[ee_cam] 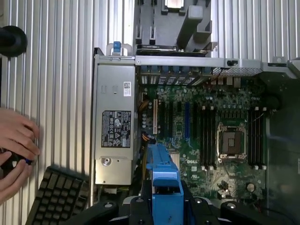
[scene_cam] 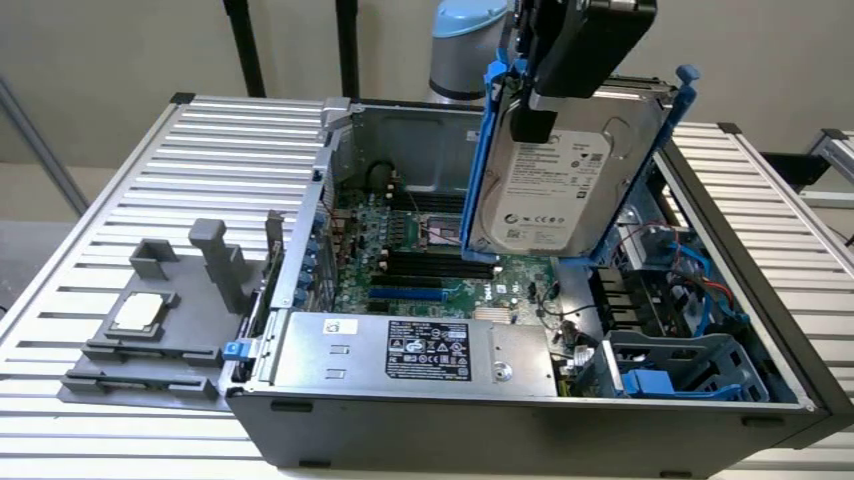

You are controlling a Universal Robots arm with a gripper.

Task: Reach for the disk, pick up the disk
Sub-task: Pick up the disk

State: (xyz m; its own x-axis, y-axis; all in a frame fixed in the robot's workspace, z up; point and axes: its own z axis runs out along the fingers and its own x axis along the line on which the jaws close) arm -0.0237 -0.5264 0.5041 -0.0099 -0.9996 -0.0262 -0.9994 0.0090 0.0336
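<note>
The word DELL stands in white on the green motherboard in the wrist view, near the blue carrier; the disk carries a white label with lines of fine print and round marks too small to read, and the silver box bears a black label of white print and a small white sticker, both likewise illegible

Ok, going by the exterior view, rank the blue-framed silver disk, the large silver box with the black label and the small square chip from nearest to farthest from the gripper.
1. Blue-framed silver disk: held in the gripper, lifted above the case.
2. Large silver box with black label: lower, at the case's front.
3. Small square silver chip: on the grey fixture, the exterior view's far left.
</note>
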